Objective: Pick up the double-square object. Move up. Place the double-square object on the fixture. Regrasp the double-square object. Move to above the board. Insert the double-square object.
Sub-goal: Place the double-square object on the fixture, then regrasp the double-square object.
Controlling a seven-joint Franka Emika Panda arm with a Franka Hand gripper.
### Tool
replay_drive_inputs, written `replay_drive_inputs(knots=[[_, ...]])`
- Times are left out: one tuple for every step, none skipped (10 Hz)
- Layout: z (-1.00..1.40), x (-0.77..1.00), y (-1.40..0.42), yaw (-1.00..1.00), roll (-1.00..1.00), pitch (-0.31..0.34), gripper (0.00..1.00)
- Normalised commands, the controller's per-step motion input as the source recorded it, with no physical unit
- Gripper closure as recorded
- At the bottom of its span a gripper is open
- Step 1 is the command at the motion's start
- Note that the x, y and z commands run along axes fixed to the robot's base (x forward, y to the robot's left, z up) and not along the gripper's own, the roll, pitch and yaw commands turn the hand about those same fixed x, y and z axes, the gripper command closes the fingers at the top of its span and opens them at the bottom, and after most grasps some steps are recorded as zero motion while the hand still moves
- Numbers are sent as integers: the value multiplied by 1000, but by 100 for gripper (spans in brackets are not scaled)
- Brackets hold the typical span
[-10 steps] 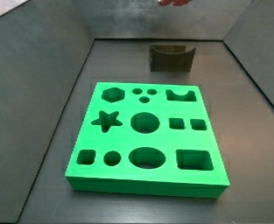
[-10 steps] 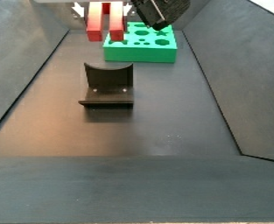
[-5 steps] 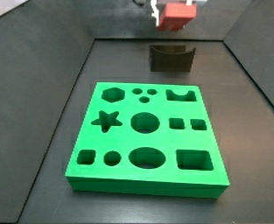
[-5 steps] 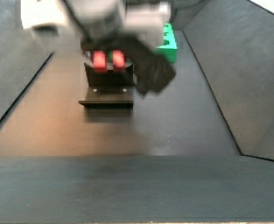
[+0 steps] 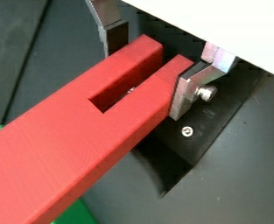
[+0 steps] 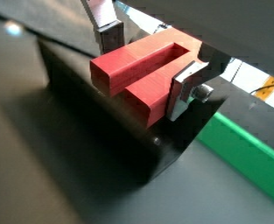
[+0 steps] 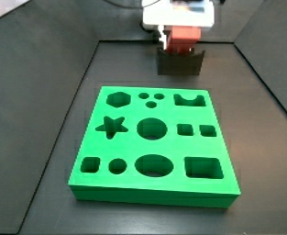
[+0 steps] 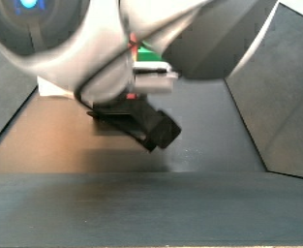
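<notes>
My gripper (image 5: 152,59) is shut on the double-square object (image 5: 87,131), a red flat block with a slot at one end. One silver finger (image 5: 111,33) stands on each side of it. In a wrist view the same block (image 6: 137,72) sits just over the dark fixture (image 6: 109,131), with the gripper (image 6: 149,63) around it. In a side view the gripper (image 7: 182,31) hangs at the back, holding the red block (image 7: 182,42) right at the top of the fixture (image 7: 180,63). The green board (image 7: 153,139) lies in front. Whether block and fixture touch I cannot tell.
The arm (image 8: 128,39) fills most of a side view and hides the fixture there; a strip of the board (image 8: 151,70) shows behind it. Dark sloping walls (image 7: 60,101) enclose the floor on both sides. The board's edge (image 6: 250,156) lies close beside the fixture.
The gripper has come down with the red block from above the fixture to its top. The arm now blocks a side view.
</notes>
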Motion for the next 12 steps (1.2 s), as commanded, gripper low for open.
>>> replay_drive_inputs(knots=[[-788, 164, 105, -80, -173, -9, 100], [-553, 124, 80, -67, -157, -13, 100], [-482, 93, 61, -50, -117, -10, 100], [-482, 85, 55, -43, -112, -10, 100], [-167, 0, -500, 0, 0, 0, 100], [0, 0, 0, 0, 0, 0, 0], [1000, 0, 0, -39, -20, 19, 0], [1000, -4, -1, -34, -17, 23, 0], [1000, -22, -3, -16, 14, 26, 0], [1000, -30, -6, -8, 37, 26, 0], [1000, -38, -6, -6, 52, 32, 0], [870, -37, -2, -4, 54, 44, 0]])
